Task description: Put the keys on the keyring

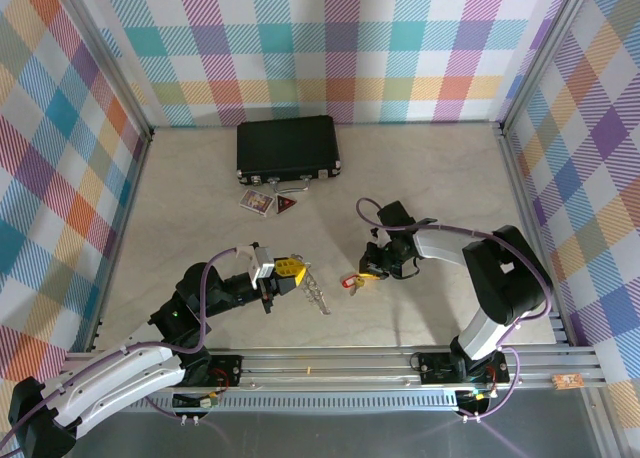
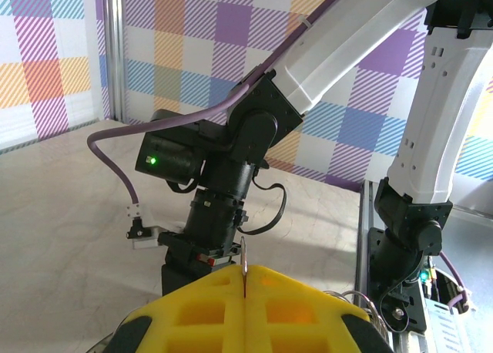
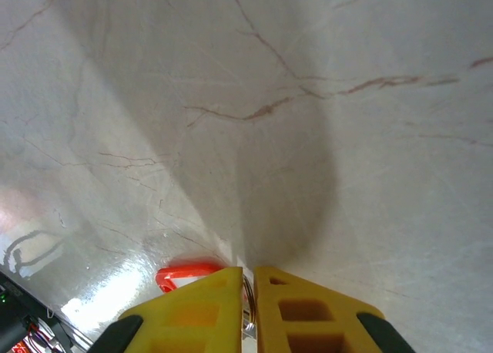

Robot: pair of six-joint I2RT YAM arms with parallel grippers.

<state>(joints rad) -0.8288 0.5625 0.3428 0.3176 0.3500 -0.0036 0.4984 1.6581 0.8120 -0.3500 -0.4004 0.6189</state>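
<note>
The left gripper (image 1: 291, 270), in front of the case (image 1: 287, 148), has its fingers pressed together on a thin wire of the keyring (image 1: 317, 296), whose grey cluster trails just past the fingertips. The right gripper (image 1: 366, 272), front-right of the case, is still closing its fingers around the key, the red tag sticking out sideways.

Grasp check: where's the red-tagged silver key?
Top view, table centre: the small silver key with red plastic tag is between the right gripper fingers, right of the toothed grey keyring.
</note>
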